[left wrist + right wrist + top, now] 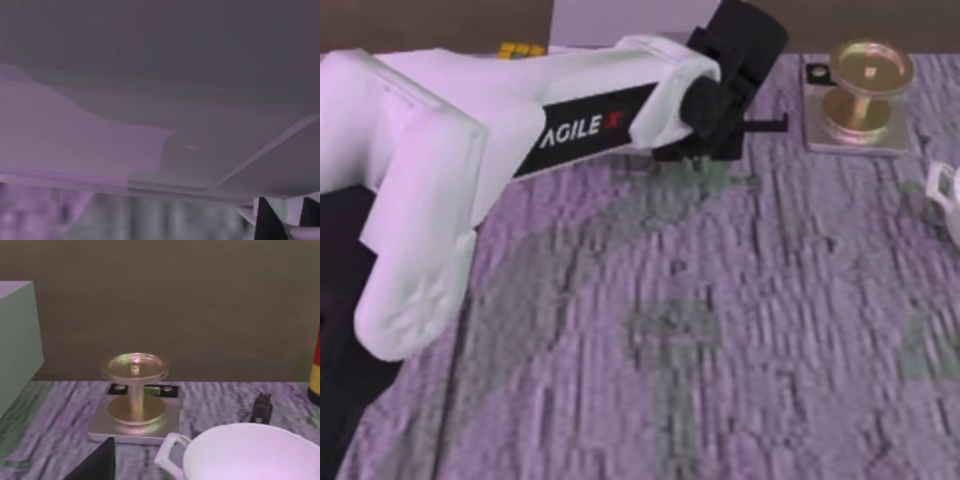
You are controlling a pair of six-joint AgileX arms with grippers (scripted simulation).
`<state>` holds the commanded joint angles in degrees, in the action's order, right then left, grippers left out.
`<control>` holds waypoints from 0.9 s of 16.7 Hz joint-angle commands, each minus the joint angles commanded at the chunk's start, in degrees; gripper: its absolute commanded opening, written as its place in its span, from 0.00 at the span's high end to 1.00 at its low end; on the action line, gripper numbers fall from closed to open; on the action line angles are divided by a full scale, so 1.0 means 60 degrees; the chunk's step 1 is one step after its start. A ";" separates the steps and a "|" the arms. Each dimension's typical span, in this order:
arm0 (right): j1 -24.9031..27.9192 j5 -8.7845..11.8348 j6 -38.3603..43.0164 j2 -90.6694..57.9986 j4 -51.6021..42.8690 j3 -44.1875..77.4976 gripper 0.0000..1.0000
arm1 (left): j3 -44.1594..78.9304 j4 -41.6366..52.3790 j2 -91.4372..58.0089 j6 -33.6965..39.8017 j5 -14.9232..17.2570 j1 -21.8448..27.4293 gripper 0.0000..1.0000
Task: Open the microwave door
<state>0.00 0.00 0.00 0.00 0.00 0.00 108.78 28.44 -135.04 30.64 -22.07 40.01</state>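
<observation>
The microwave [620,20] is the pale lavender-grey box at the table's far edge, mostly covered by my left arm. My left gripper [715,135] hangs just in front of it, over where its front face lies. The microwave door is hidden under the arm in the top view. In the left wrist view a pale flat surface of the microwave [150,125] fills the picture very close up, and dark parts of my left gripper [286,220] show at the edge with a pale strip between them. The right wrist view shows the microwave's side [15,340].
A gold round scale [860,95] on a square base stands right of the microwave. A white mug [250,455] sits close to my right gripper [100,465], and shows at the top view's right edge as the mug [945,195]. A colourful cube [520,50] lies behind my left arm.
</observation>
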 joint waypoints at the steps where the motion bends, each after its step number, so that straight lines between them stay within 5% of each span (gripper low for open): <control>1: 0.0000 0.0000 0.0000 0.0000 0.0000 0.0000 0.00 | 0.0000 0.0000 0.0000 0.0000 0.0000 0.0000 1.00; 15: 0.0000 0.0000 0.0000 0.0000 0.0000 0.0000 0.00 | -0.1011 -0.0658 0.0562 -0.0584 0.0385 -0.0053 1.00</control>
<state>0.00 0.00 0.00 0.00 0.00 0.00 102.72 24.50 -131.67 27.13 -19.75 39.69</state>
